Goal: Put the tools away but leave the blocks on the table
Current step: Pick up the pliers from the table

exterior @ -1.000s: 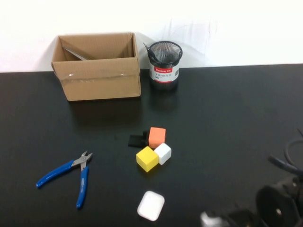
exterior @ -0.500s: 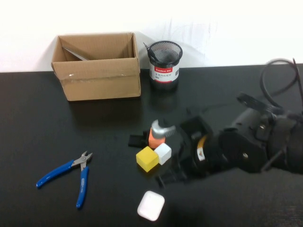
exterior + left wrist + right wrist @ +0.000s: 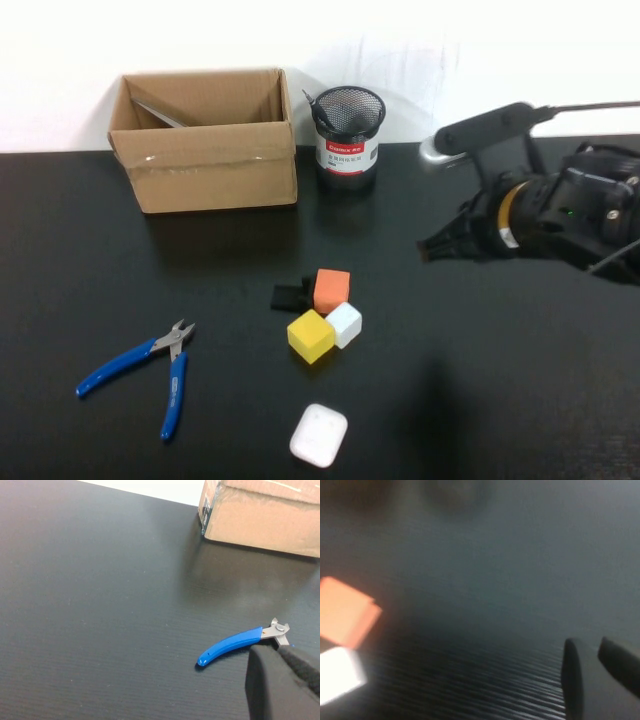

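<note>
mesh cup [image 3: 347, 140] label, text unreadable

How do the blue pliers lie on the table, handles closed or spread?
Spread: the pliers lie flat on the table, their two blue handles splayed apart from the metal head.

Right wrist view blurred: orange block [image 3: 347, 612] smeared, white block [image 3: 337, 675] cut by edge. Pliers [image 3: 240, 642] partly hidden behind left gripper [image 3: 280, 685].
</note>
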Robot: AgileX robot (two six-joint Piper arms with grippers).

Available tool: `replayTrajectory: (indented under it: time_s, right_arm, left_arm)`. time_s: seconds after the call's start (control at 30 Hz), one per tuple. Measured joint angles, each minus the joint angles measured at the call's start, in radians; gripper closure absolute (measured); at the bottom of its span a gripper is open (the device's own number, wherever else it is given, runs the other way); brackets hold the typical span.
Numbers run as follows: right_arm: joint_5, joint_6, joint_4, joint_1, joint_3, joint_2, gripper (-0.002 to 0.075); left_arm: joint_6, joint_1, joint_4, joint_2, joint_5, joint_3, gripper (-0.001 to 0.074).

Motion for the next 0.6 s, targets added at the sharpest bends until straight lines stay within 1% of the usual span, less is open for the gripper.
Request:
replayTrajectory:
  time_s: [0.17, 0.43, 0.6]
  right_arm:
    - [0.078, 0.01, -0.057, -0.002, 0.0, -0.024, 0.0701]
    - [0.091, 0.012, -0.078, -0.002, 0.0, -0.013, 0.0701]
    - [0.142, -0.031, -0.201, -0.002, 0.0, -0.006, 0.0701]
  left_arm:
    - [0.0, 0.0, 0.0, 0.0, 0.0, 0.0, 0.0735]
    - [0.0, 0.0, 0.0, 0.0, 0.0, 0.0, 0.0735]
    - [0.0, 0.0, 0.0, 0.0, 0.0, 0.0, 0.0735]
